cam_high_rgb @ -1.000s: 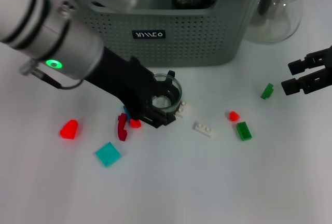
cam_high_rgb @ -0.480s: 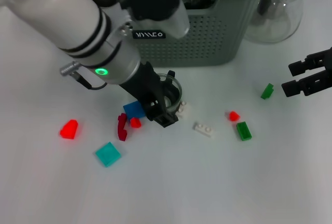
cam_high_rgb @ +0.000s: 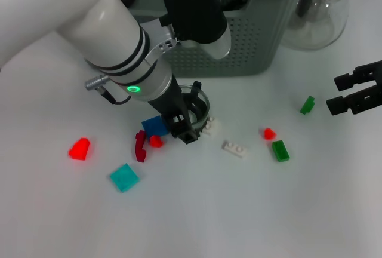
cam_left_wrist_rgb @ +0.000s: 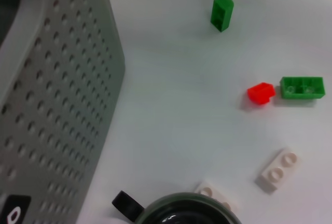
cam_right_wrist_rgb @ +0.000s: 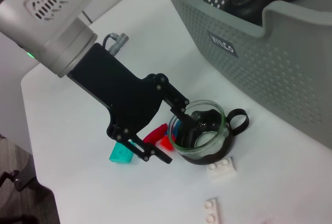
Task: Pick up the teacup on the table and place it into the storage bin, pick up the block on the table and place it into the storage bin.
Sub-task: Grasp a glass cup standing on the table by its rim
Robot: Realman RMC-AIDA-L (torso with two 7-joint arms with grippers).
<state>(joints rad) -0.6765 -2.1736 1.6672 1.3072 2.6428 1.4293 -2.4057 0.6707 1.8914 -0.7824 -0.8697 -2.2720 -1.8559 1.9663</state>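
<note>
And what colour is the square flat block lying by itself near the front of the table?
Teal block, clearest in the head view.

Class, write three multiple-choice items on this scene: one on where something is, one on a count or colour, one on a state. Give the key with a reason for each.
1. Where is the teacup?
A. On the table in front of the bin
B. Inside the bin
C. Beside the right gripper

2. How many green blocks lie on the table?
A. None
B. Two
C. Five

3. How does the left gripper stand?
A. Parked far from the teacup
B. Holding a white block
C. One finger inside the teacup, one outside

Key:
1 A, the head view shows the teacup on the table just before the bin's front wall.
2 B, one green block lies near the right gripper and another green block lies beside a red piece.
3 C, the right wrist view shows the fingers straddling the cup's rim.
</note>
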